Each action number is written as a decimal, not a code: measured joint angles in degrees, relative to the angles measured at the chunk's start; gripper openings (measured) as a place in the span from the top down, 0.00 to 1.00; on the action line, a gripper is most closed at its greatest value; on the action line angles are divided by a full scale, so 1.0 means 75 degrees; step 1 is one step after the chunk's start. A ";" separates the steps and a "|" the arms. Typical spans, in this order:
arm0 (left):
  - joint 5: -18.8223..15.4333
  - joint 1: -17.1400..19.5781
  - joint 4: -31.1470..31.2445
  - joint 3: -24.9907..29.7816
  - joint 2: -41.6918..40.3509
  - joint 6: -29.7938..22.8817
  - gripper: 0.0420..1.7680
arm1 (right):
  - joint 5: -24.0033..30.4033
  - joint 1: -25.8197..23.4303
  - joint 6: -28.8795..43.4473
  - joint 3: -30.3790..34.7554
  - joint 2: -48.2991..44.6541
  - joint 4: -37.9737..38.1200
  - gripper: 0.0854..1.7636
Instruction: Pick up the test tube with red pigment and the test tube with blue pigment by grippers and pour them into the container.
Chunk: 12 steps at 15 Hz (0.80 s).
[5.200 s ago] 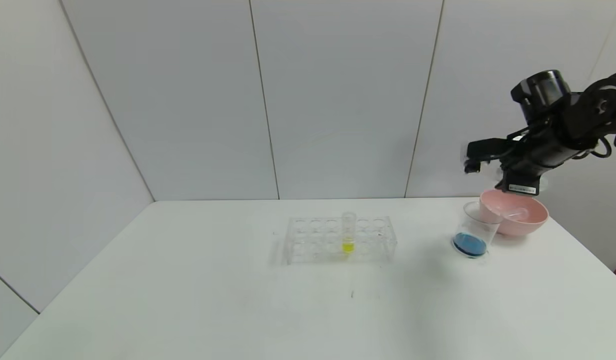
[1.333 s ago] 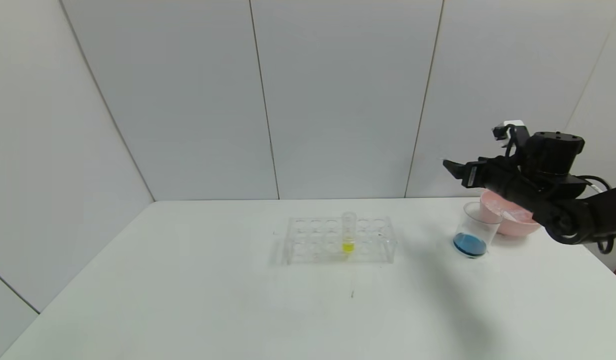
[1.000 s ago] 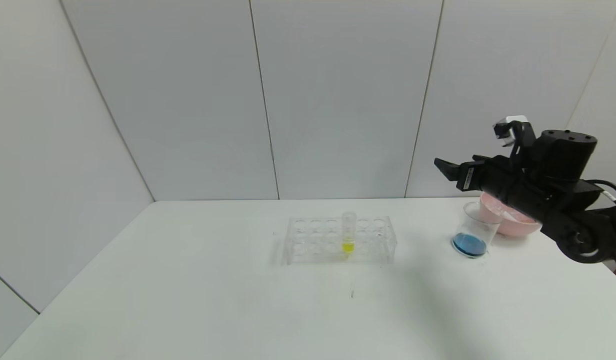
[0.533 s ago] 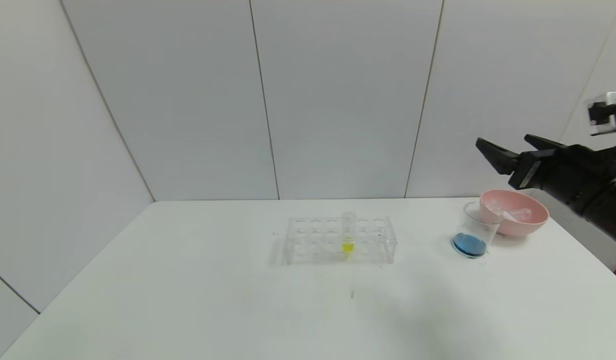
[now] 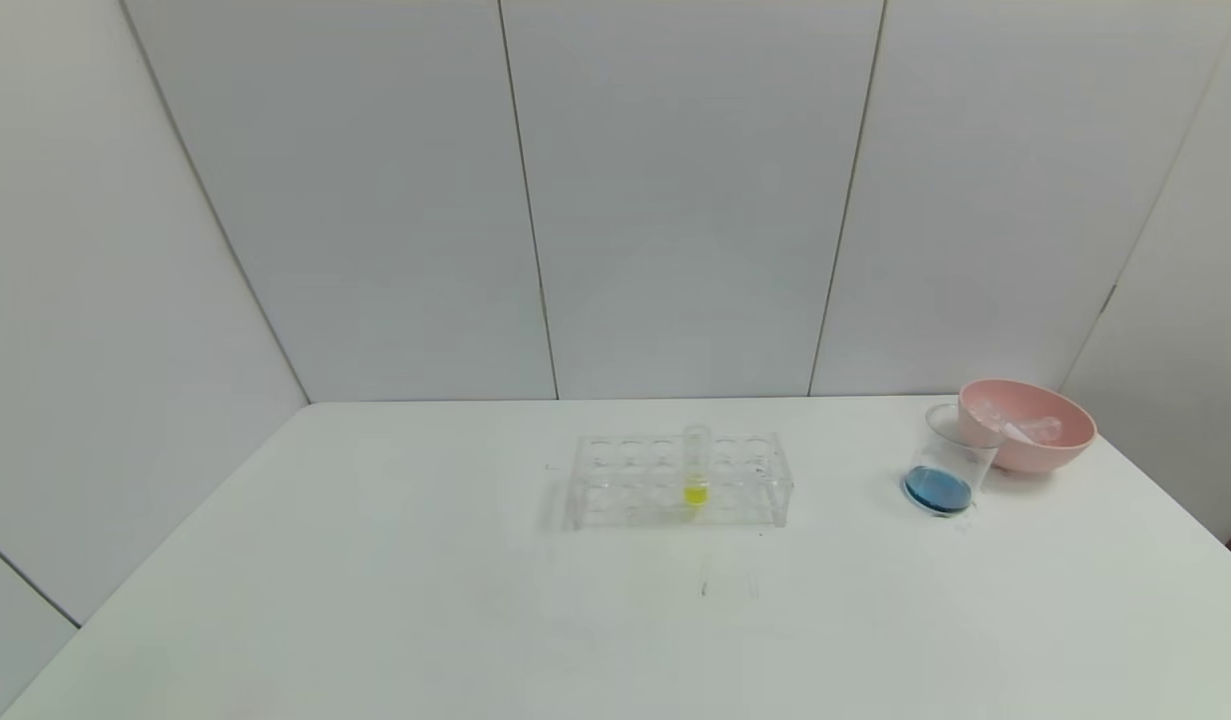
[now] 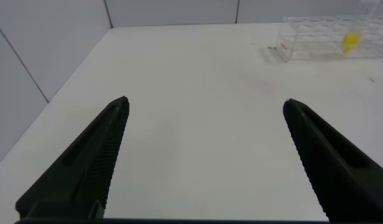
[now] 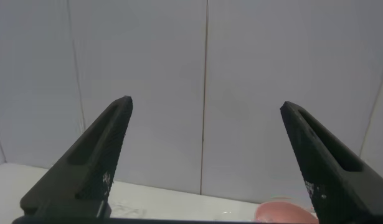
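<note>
Beyond head view: right gripper (image 7: 203, 162) agape.

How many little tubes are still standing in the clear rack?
1: the tube with yellow liquid stands upright near the middle of the clear rack. The rack's other holes look empty.

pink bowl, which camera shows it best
The head view: the whole pink bowl sits at the table's far right, behind the clear cup. The right wrist view catches only its rim; the left wrist view doesn't show it.
</note>
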 joint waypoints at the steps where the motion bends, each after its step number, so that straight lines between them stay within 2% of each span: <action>1: 0.0000 0.0000 0.0000 0.0000 0.0000 0.0000 0.00 | -0.0003 0.0000 -0.0023 0.0219 -0.0595 0.0143 0.04; 4: 0.0000 0.0000 0.0003 0.0000 0.0000 0.0000 0.00 | -0.0062 -0.0015 -0.0111 0.0566 -0.2518 0.1547 0.04; 8: 0.0000 0.0000 0.0000 0.0000 0.0000 0.0000 0.00 | -0.0154 -0.0297 -0.0143 0.0242 -0.4863 0.4537 0.04; 10: 0.0000 0.0000 0.0000 0.0000 0.0000 0.0000 0.00 | -0.0143 -0.0528 -0.0132 0.0198 -0.5665 0.5034 0.04; 12: 0.0000 0.0000 0.0000 0.0000 0.0000 0.0003 0.00 | -0.0114 -0.0717 -0.0135 0.0341 -0.6326 0.5122 0.04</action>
